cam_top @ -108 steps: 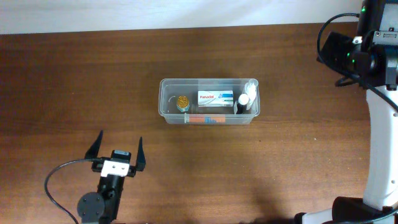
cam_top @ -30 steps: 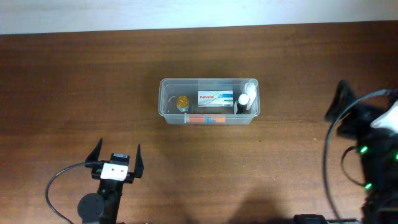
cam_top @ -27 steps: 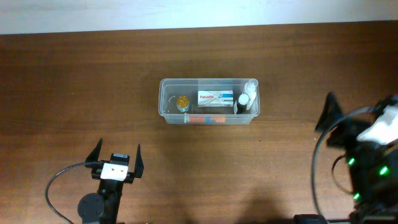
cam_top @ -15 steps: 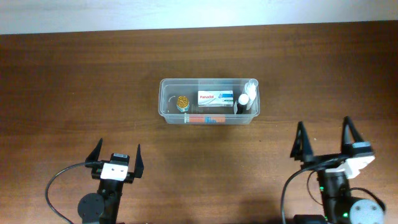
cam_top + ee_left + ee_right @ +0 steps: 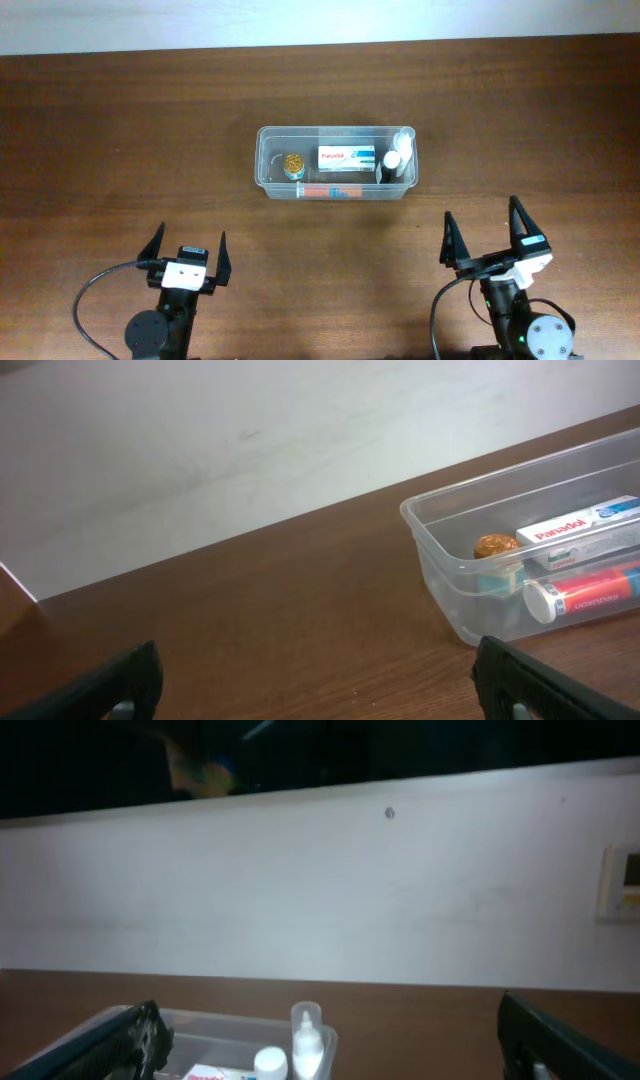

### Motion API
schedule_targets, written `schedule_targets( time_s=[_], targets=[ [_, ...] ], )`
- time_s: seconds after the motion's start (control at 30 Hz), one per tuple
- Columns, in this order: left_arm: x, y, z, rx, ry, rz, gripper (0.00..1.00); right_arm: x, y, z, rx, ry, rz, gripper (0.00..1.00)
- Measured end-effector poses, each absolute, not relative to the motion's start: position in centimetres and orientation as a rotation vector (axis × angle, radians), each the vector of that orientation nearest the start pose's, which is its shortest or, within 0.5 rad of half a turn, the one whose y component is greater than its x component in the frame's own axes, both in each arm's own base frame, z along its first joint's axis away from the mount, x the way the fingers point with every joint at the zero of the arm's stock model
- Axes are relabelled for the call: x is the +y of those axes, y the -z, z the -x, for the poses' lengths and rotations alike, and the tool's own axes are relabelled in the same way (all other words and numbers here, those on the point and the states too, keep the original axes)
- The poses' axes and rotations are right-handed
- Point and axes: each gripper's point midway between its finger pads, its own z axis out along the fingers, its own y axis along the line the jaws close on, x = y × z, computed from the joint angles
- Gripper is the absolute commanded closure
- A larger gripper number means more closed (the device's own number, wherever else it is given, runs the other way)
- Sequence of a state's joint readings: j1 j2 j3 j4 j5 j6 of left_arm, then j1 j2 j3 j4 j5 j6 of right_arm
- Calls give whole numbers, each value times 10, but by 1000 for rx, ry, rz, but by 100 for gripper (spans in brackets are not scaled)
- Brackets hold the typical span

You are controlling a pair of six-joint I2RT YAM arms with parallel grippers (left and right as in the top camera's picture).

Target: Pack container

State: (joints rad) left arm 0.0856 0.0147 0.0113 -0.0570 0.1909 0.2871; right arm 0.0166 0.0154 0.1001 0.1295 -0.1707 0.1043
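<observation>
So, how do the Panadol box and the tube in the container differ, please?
The Panadol box is white and flat-sided; the tube is mostly red, rounded, with a white cap. The box lies mid-container; the tube lies along the wall nearest the arms. Both lie lengthwise inside the container.

You're over a dark brown table (image 5: 120,130) with wood grain streaking across it. Your container (image 5: 262,160) is clear, faintly milky. In it: a white box (image 5: 347,157) with blue-green print at one end, a red-and-blue tube (image 5: 333,191) with a white cap, a gold-brown-topped jar (image 5: 293,162), and a white bottle (image 5: 394,160). The left gripper (image 5: 191,235) and right gripper (image 5: 481,208) have black fingers with a white block behind. The wall (image 5: 200,440) is pale grey.
</observation>
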Motion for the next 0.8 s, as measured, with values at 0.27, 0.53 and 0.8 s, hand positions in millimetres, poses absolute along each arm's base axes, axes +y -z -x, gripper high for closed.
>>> schedule_targets(
  time_s=[0.27,0.53,0.8],
  targets=[
    [-12,-162,-245,1602,-130,-309,1,28,-213,-242,1442,-201,52,2],
    [-12,-162,-245,1602,-130,-309,1,25,-160,-245,1639,-196,24,1],
    [-12,-162,-245,1602,-130,-309,1,23,-160,-245,1639,-184,13,2]
  ],
)
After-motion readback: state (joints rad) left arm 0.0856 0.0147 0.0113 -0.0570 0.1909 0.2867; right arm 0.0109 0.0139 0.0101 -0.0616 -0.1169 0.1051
